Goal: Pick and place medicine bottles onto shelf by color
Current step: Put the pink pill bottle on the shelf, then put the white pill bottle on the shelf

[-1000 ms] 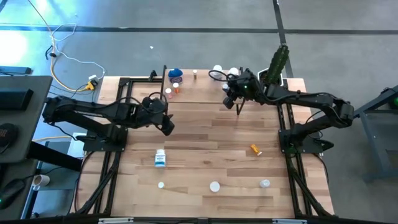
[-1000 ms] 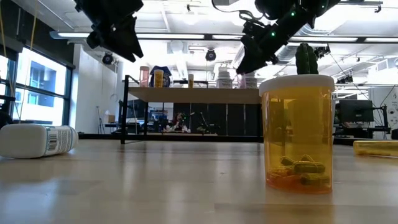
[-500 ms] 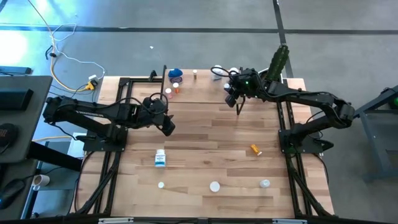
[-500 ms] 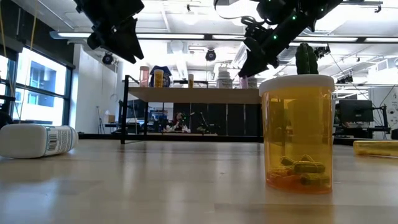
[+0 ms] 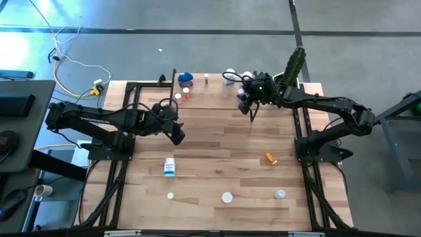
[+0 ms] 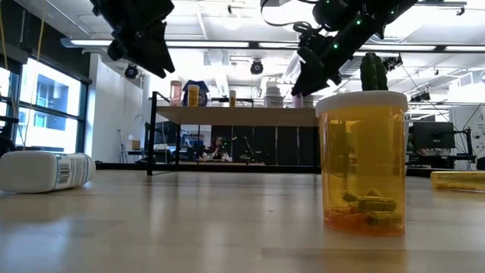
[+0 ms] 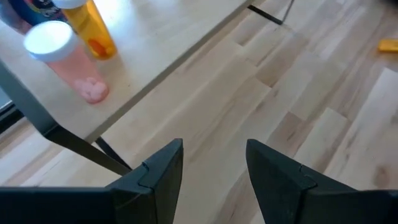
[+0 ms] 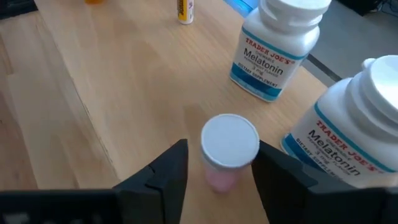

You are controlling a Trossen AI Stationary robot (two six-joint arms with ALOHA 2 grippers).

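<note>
From across the room the shelf [image 5: 210, 89] was mostly in sight below the right arm. The right gripper [image 8: 214, 167] hung over a pink vial [image 8: 229, 149] standing on the shelf beside two white bottles [image 8: 275, 50]; its fingers stood apart on either side, seemingly clear of it, wider than a moment earlier. The left gripper [image 7: 211, 171] hovered open and empty near the shelf's other end, unmoved.

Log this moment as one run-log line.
right gripper: open around white-capped pink bottle standing on light wood shelf | left gripper: open, empty, above table
</note>
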